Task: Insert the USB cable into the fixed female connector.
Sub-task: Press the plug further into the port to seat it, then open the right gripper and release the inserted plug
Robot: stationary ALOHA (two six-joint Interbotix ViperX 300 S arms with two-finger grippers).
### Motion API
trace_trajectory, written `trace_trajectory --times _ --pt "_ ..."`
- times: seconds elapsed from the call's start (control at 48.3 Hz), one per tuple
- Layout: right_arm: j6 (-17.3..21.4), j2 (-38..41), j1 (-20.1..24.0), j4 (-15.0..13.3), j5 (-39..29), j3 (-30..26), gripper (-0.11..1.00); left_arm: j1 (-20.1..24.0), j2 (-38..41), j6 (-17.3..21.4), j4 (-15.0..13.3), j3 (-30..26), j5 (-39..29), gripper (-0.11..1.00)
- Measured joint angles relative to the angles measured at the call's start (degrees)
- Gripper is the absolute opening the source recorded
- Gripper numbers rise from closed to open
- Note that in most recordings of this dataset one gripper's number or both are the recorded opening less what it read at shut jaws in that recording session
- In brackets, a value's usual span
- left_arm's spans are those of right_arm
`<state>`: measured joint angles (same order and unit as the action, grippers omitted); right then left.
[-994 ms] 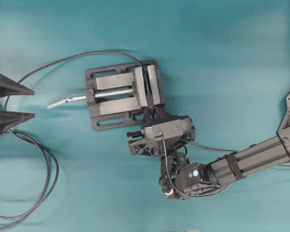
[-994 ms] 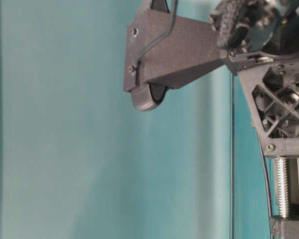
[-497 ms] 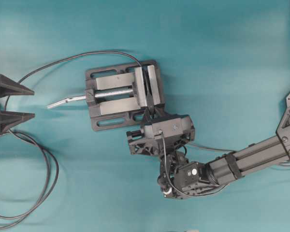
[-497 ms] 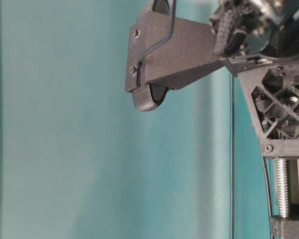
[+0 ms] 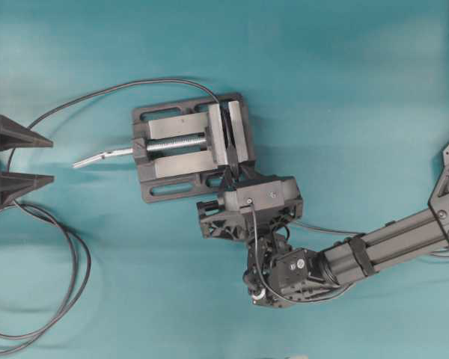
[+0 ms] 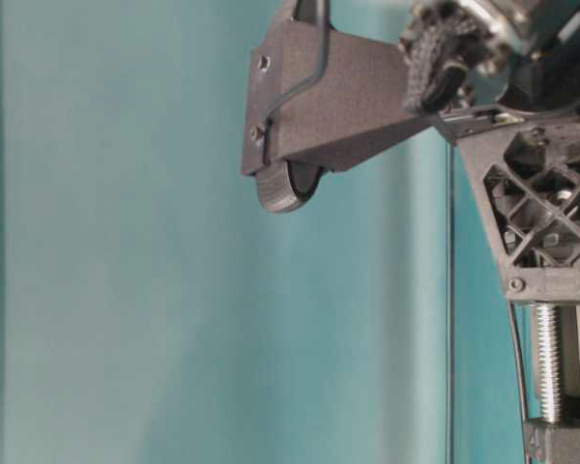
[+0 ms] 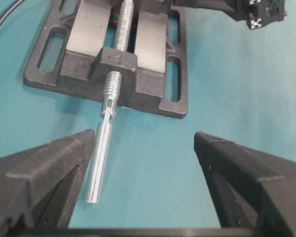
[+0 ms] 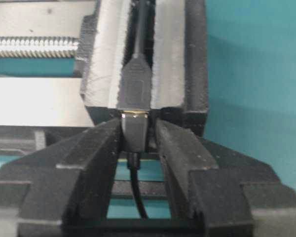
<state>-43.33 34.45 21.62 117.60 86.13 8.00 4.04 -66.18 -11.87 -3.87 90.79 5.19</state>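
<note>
Light was even and fairly bright across the teal table in the overhead view, with only soft, short shadows under the vise and the looping cable, and a faint paler sheen toward the middle of the cloth. The table-level view was the weakest: its background washed into smooth vertical bands of teal, and the near black parts at the top right were blurred. Both wrist views were sharp at mid-range but soft on the nearest black fingers, and the silver handle rod caught bright glare.
</note>
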Motion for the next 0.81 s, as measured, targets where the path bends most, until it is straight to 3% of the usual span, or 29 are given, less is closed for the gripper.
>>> trace_trajectory --times 0.248,0.807 --pt "0.00 0.00 0.53 0.35 -0.09 0.00 0.56 0.00 0.00 0.00 0.00 0.00 0.00 1.00" --pt "-0.18 0.09 4.22 1.32 0.79 -1.41 0.56 0.00 0.00 0.00 0.00 0.00 0.00 1.00"
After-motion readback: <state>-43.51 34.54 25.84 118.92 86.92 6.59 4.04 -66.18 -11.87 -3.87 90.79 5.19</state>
